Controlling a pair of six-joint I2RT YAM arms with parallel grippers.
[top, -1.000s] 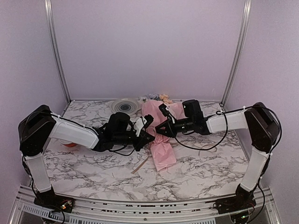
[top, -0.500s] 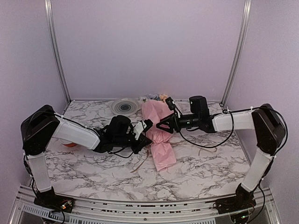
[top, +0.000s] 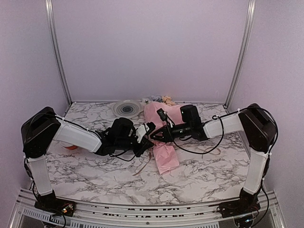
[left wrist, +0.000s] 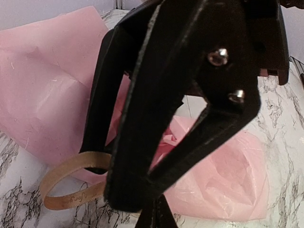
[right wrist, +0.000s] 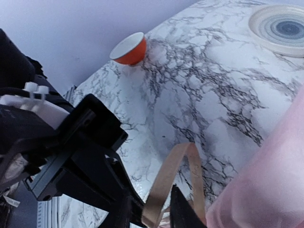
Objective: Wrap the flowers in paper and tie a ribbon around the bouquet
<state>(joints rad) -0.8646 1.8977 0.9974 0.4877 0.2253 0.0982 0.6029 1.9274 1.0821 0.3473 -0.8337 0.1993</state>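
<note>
One ribbon loop [left wrist: 71, 165], pink bouquet [top: 164, 152], marble table [top: 95, 166]

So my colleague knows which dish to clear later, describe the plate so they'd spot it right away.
Start at the marble table and go to its back edge, by the wall. The plate lies flat there, just left of the bouquet and its blooms. It is wide, round and pale with dark concentric rings, unlike the small orange bowl at the table's left side.
</note>
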